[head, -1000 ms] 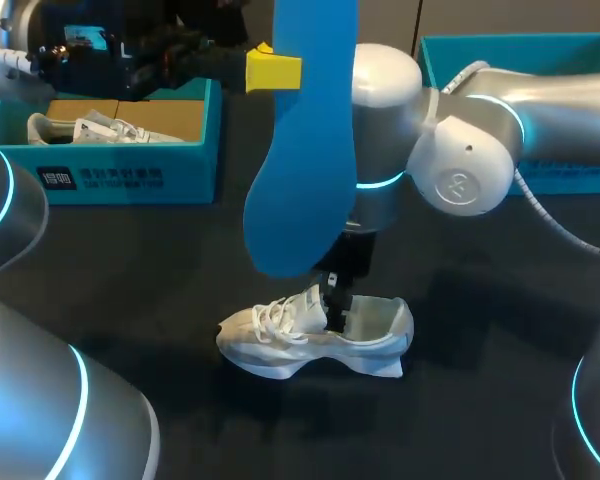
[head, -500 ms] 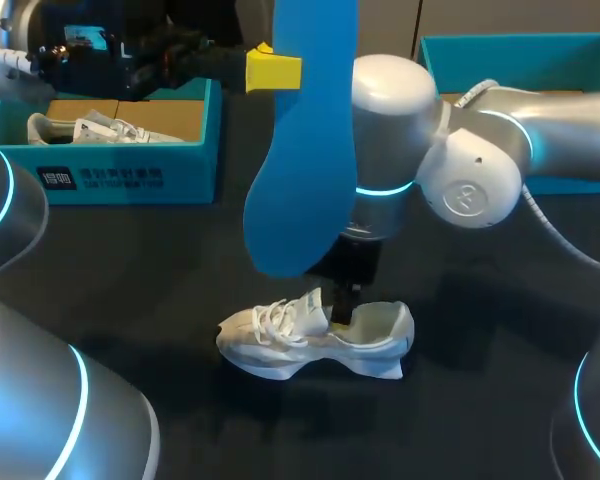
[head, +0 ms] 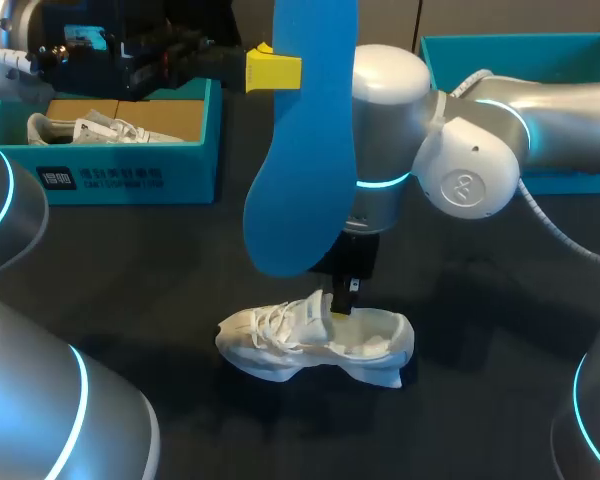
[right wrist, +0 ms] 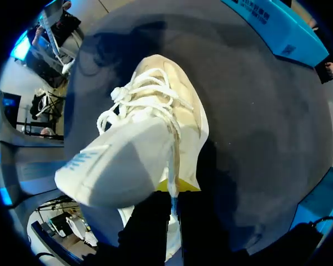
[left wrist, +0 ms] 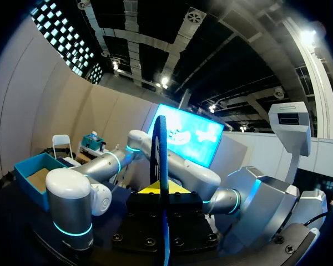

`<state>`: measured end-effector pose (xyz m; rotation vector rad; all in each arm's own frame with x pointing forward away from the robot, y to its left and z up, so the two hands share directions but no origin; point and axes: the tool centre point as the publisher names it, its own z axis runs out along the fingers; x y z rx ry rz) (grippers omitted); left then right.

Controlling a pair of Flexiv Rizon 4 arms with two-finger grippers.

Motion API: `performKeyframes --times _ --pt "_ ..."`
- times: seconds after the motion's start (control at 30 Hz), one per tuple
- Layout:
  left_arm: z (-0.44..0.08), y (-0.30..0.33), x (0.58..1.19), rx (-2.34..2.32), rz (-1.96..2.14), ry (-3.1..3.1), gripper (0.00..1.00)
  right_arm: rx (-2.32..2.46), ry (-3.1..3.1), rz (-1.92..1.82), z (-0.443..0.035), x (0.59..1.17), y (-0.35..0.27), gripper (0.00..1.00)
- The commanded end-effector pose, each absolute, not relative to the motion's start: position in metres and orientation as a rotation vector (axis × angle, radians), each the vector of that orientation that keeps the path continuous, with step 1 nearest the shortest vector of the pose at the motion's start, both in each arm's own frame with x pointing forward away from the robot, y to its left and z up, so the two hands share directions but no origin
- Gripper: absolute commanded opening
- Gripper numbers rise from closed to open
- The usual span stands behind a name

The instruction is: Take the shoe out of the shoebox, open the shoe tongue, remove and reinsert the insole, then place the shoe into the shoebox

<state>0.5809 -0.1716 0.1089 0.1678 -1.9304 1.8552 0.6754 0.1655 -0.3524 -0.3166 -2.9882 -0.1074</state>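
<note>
From above, the left gripper (head: 280,68) pinches the blue insole (head: 298,170) and holds it high, out of the way. Down on the table (head: 130,280), the right gripper (head: 342,302) pinches the far side rim of the white shoe's opening. On the left wrist, the insole stands thin between the fingers (left wrist: 147,190). On the right wrist, the fingers squeeze the shoe's side rim.

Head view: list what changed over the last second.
The right gripper shut on the shoe's side rim, staying at about the same height; the shoe's heel end settled a little toward the camera. The left gripper holds the blue insole aloft as before; the box with the other shoe is unmoved.
</note>
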Motion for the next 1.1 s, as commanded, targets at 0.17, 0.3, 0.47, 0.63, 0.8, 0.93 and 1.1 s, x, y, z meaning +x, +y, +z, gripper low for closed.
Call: performKeyframes --times 0.17,0.3,0.47,0.63,0.8,0.93,1.1 --pt "0.109 -0.172 0.581 0.170 1.853 -1.934 0.00 -0.310 -2.984 -0.107 -0.336 0.678 0.167 0.00" --pt "0.109 -0.172 0.581 0.170 1.853 -1.934 0.00 -0.345 -2.980 -0.136 -0.326 0.680 0.168 0.00" --pt "0.109 -0.172 0.581 0.170 1.853 -1.934 0.00 -0.401 -2.963 -0.182 -0.312 0.680 0.170 0.00" --pt "0.109 -0.172 0.581 0.170 1.853 -1.934 0.00 -0.444 -2.920 -0.197 -0.307 0.680 0.171 0.00" --pt "0.109 -0.172 0.581 0.170 1.853 -1.934 0.00 -0.543 -2.859 -0.299 -0.305 0.676 0.172 0.00" --pt "0.109 -0.172 0.581 0.170 1.853 -1.934 0.00 -0.716 -2.802 -0.381 -0.299 0.671 0.172 0.00" --pt "0.109 -0.172 0.581 0.170 1.853 -1.934 0.00 -0.969 -2.726 -0.451 -0.292 0.660 0.175 0.00"
